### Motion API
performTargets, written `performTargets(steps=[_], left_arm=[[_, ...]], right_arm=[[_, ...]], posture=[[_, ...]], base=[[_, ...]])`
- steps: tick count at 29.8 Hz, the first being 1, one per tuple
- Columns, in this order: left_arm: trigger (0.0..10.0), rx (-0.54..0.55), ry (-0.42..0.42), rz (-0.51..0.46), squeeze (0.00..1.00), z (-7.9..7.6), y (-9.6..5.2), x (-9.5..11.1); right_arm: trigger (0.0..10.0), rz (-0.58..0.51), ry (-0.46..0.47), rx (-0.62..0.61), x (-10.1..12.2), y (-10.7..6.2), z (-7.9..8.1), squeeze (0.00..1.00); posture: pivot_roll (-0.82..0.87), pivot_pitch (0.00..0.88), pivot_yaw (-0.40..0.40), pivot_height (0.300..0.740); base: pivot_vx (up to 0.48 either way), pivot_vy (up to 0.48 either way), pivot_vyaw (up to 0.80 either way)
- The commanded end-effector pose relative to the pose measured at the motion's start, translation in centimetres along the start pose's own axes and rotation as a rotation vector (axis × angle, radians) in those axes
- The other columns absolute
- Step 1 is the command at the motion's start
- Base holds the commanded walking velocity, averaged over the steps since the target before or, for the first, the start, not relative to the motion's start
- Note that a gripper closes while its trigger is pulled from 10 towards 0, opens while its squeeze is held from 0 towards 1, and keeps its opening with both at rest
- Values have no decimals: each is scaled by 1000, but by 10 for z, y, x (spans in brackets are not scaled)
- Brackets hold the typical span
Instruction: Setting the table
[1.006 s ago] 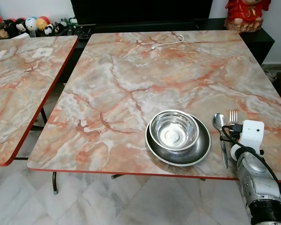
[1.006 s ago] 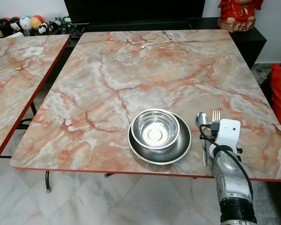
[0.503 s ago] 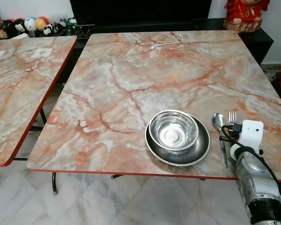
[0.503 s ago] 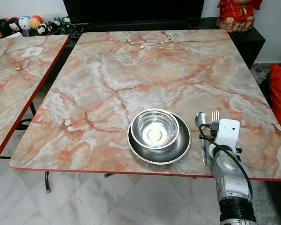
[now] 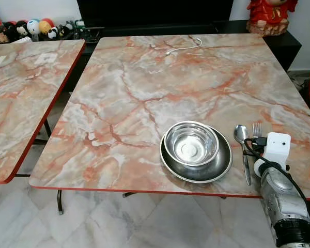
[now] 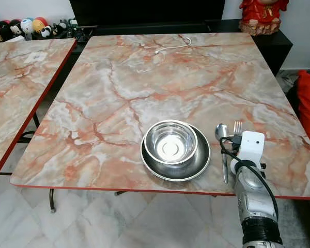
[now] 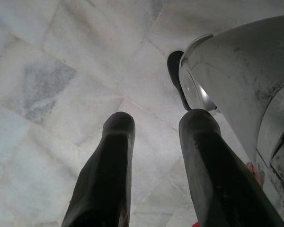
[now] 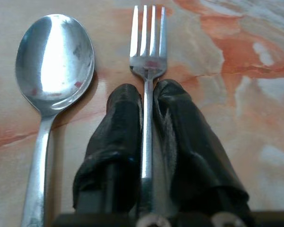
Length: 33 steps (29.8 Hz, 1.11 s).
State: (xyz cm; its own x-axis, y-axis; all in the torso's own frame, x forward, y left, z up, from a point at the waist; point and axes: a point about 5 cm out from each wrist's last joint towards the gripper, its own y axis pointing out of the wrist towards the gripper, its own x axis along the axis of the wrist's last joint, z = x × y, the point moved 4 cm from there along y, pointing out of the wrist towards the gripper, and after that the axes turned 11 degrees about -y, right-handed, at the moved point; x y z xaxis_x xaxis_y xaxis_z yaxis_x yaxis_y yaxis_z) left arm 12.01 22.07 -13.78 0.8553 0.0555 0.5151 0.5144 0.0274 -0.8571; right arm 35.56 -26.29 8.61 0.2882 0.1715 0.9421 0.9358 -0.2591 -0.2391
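Note:
A steel bowl [image 5: 191, 144] sits inside a steel plate [image 5: 223, 164] near the front edge of the marble table [image 5: 144, 88]. To their right a spoon [image 5: 241, 134] and a fork [image 5: 257, 128] lie side by side on the tabletop. My right arm [image 5: 281, 201] reaches over the front edge, and its white wrist camera [image 5: 277, 145] covers the fork's handle. In the right wrist view my right gripper [image 8: 148, 92] is shut on the fork's handle [image 8: 146, 132], with the spoon [image 8: 54, 61] just beside it. My left gripper [image 7: 154, 124] hangs open above the floor tiles.
A second marble table [image 5: 20, 93] stands to the left across a narrow gap. A white cable [image 5: 185, 47] lies at the far edge of the main table. Behind are a dark cabinet with toys [image 5: 31, 27] and a red figurine [image 5: 271, 15].

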Motion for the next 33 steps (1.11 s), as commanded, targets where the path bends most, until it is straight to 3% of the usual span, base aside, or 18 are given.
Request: performTargets(steps=[1,6,9,10,18,27,33], left_arm=[[10000,10,13,41,0,5,-4,-12],[10000,11,13,41,0,5,-4,-12],[10000,11,13,41,0,6,-4,-12],[10000,11,12,40,0,6,-4,-12],[10000,11,13,40,0,6,-4,-11],[10000,9,12,40,0,5,-3,-11],[10000,8,8,39,0,4,-3,-11]], right_arm=[[10000,51,-3,15,-12,-1,4,522],[10000,60,-6,-18,-13,0,-1,510],[10000,57,-9,-20,-12,0,-2,447],[10000,55,-9,-21,-12,0,-2,0],[10000,41,-23,-32,-9,1,-3,0],[10000,-83,-33,-81,15,-2,-7,0],[10000,-216,-51,-173,40,-7,-19,0]], posture=[[-93,134,66,740],[-92,134,66,740],[-92,133,67,740],[-92,132,67,740],[-92,132,66,740],[-95,129,65,740],[-99,126,63,740]], base=[[0,0,0],[0,0,0],[0,0,0],[0,0,0],[0,0,0],[0,0,0],[0,0,0]])
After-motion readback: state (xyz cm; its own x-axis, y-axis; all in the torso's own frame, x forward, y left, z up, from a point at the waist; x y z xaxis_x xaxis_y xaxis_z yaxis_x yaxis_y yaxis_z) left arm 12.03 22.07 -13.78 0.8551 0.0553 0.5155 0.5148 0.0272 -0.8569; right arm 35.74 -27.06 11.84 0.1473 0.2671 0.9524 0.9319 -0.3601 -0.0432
